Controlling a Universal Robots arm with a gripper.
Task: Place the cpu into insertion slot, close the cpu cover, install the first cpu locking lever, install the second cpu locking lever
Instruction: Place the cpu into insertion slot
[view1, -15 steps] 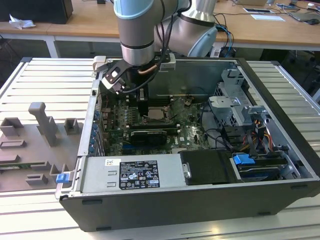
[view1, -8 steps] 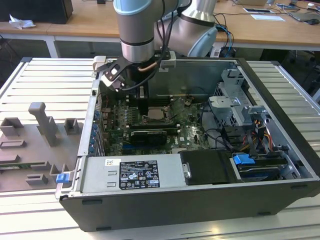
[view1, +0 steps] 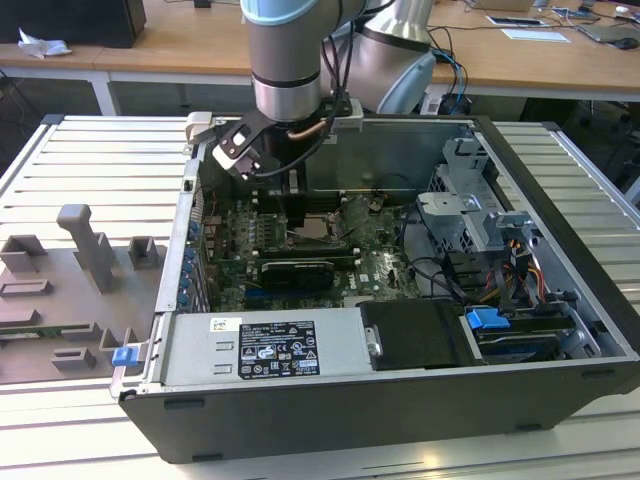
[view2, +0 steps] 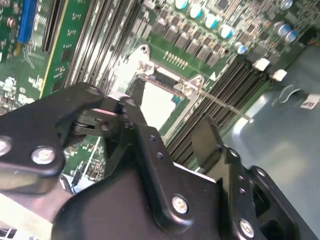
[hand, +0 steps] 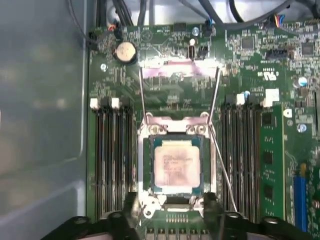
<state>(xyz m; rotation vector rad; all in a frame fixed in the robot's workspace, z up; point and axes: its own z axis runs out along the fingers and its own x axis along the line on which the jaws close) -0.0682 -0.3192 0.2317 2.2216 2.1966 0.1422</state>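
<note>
1. A black metal computer case (view1: 400, 415) is shown lying open on a ribbed pale metal table (view1: 60, 160), with a long wooden desk (view1: 190, 40) behind.
2. A grey power supply box with a white label (view1: 260, 345) is seen inside the case, with a long black card (view1: 295, 272) just beyond it.
3. Grey plastic fixture blocks (view1: 85, 245) are set out on the table at the exterior view's left.
4. A round silver coin battery (hand: 125, 51), long narrow black memory slots (hand: 112, 155) and an upright green memory module (hand: 270, 150) are pictured on the green circuit board (hand: 105, 95) in the first wrist view.
</note>
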